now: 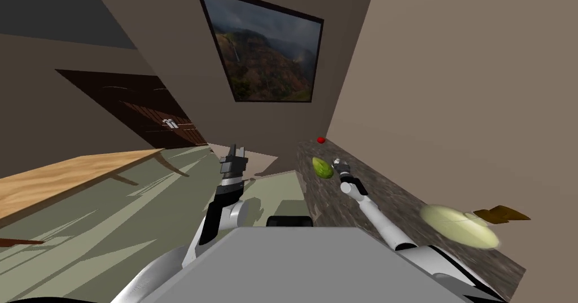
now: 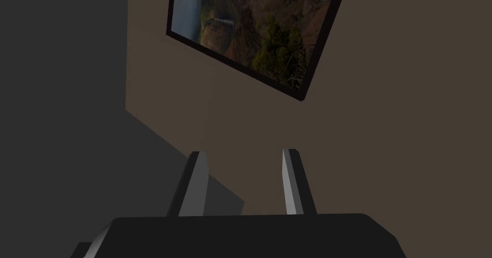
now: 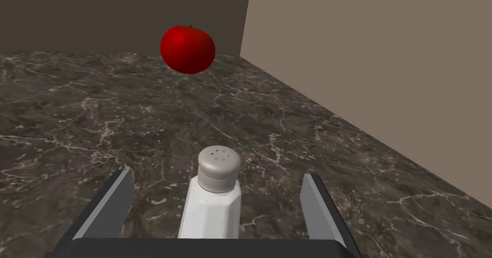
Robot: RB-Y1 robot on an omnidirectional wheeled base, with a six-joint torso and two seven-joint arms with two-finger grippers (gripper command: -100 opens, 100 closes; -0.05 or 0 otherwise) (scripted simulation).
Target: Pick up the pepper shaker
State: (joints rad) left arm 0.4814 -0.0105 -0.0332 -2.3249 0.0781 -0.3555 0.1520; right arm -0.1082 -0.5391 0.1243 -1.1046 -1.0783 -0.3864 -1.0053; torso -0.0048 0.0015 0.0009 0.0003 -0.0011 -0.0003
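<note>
right wrist view, shaker [image 3: 214, 207] inside spread claw [image 3: 217, 173]

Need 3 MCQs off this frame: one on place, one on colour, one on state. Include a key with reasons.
1. Where does the pepper shaker stand?
A) between the right gripper's fingers
B) outside both fingers
C) on the floor

2. What colour is the round fruit beyond the shaker on the counter?
A) blue
B) yellow
C) red

3. What state is the left gripper in?
A) shut on a cup
B) open, empty
C) shut, empty

Key:
1 A: the right wrist view shows a finger on each side of the shaker, with a gap to both.
2 C: the fruit is plainly red against the dark marbled top.
3 B: the left gripper's fingers stand apart with nothing between them.
</note>
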